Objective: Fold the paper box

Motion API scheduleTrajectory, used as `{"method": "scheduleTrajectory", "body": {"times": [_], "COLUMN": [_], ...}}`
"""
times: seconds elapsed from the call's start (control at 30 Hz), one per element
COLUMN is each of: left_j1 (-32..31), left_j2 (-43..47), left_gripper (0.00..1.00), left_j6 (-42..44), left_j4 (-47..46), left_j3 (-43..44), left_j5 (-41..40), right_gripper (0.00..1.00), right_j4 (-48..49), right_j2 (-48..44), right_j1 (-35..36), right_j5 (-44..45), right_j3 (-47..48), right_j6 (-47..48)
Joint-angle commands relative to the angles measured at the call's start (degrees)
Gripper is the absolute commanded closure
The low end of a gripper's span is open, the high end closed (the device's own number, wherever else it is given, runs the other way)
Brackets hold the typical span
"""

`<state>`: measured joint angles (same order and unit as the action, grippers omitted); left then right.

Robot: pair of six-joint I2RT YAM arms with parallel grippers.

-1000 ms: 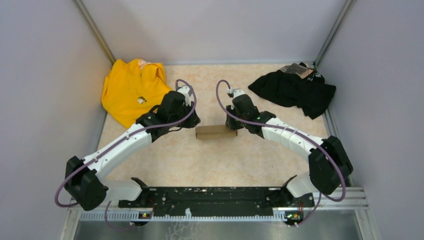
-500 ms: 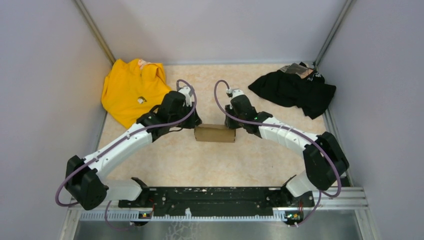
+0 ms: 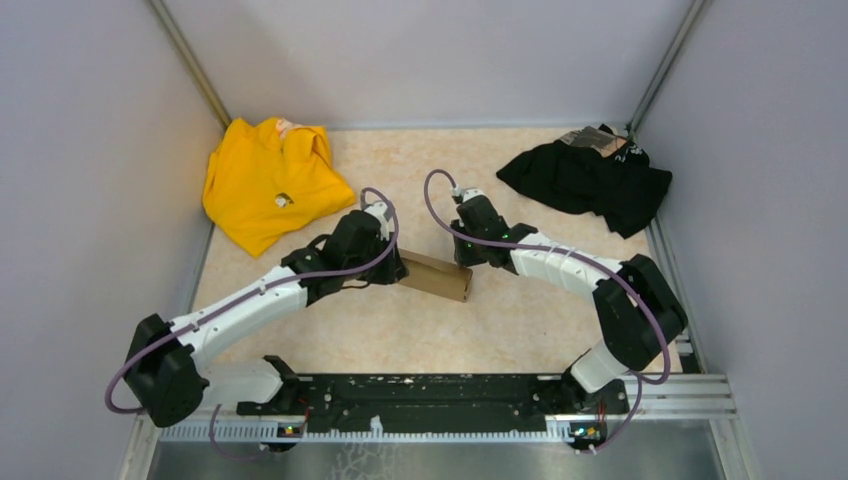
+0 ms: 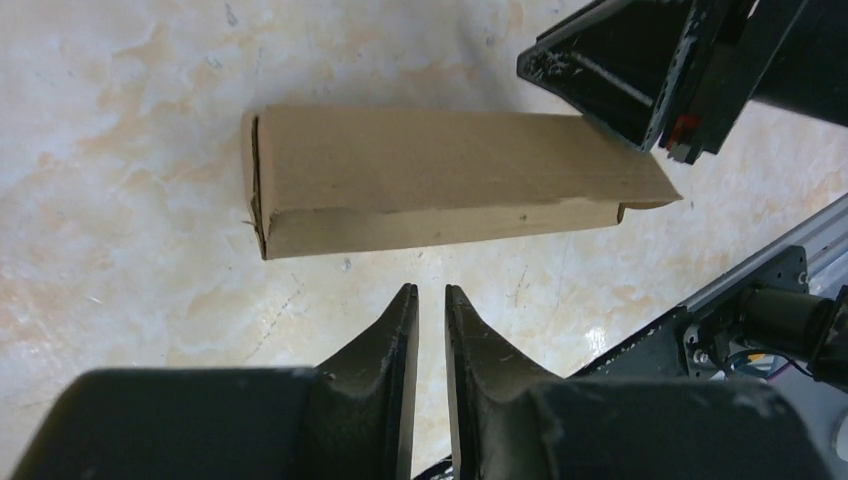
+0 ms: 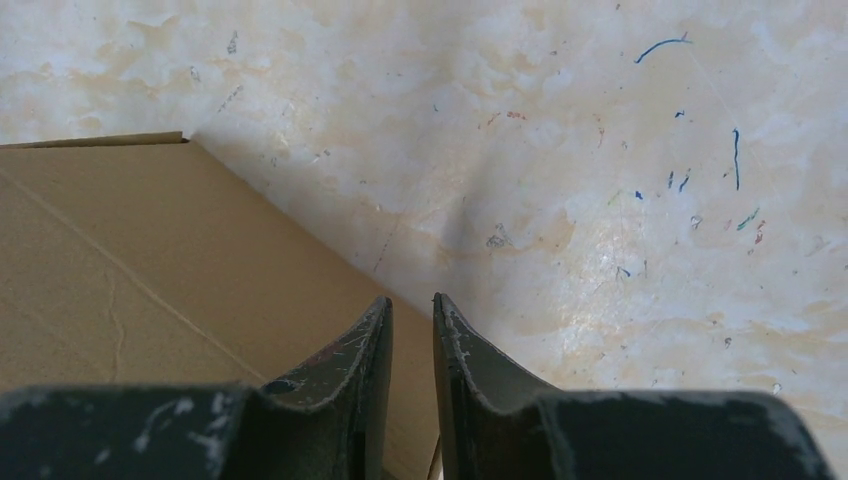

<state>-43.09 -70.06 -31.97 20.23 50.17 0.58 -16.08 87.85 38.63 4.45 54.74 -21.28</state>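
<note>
The paper box (image 3: 437, 276) is a small, plain brown, closed flat carton lying slantwise on the table between my two grippers. In the left wrist view the paper box (image 4: 440, 185) lies just beyond my left gripper (image 4: 430, 290), which is shut and empty, apart from the carton's long side. In the top view my left gripper (image 3: 396, 268) is at the carton's left end. My right gripper (image 3: 463, 257) is at its far right end. In the right wrist view my right gripper (image 5: 412, 300) is shut, with nothing between its fingers, over the paper box's edge (image 5: 150, 260).
A yellow garment (image 3: 265, 185) lies at the back left and a black garment (image 3: 590, 180) at the back right. Grey walls close in three sides. The black base rail (image 3: 430, 395) runs along the near edge.
The carton has turned from level to slanted, its right end swung nearer the bases. Both grippers have moved nearer with it, the left one most.
</note>
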Motion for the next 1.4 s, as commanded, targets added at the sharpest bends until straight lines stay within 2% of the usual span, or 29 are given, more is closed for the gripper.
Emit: {"method": "scheduleTrajectory", "body": {"times": [0.0,0.2,0.33,0.6,0.83,1.03,1.37], "left_j1": [-1.66,-2.35,-2.53,-3.51,-5.86,-7.28,-7.27], "left_j2": [0.93,2.17,3.47,6.71,4.9,4.7,-1.34], "left_gripper": [0.79,0.8,0.8,0.8,0.84,0.85,0.85], "left_j6": [-2.87,-2.78,-2.42,-5.81,-8.82,-10.77,-10.85], "left_j4": [-3.48,-2.67,0.42,1.17,0.0,-2.06,-8.89], "left_j3": [-2.0,-1.15,0.34,-3.49,-6.48,-9.41,-11.78], "left_j5": [-3.93,-5.29,-5.28,-5.42,-6.58,-8.85,-16.19], "right_gripper": [0.78,0.72,0.71,0.73,0.76,0.77,0.78], "right_j4": [1.66,1.36,2.1,2.94,2.46,3.83,4.7], "right_j2": [1.0,-1.12,-5.82,-11.99,-10.48,-9.41,-6.64], "right_j1": [0.83,0.75,0.58,0.65,0.97,1.94,4.46], "right_j5": [1.4,2.79,1.94,-3.75,-15.25,-18.9,-19.69], "right_j3": [1.33,2.03,2.36,2.73,3.99,3.97,4.14], "right_j6": [-0.77,1.45,5.14,10.81,13.52,13.94,14.02]}}
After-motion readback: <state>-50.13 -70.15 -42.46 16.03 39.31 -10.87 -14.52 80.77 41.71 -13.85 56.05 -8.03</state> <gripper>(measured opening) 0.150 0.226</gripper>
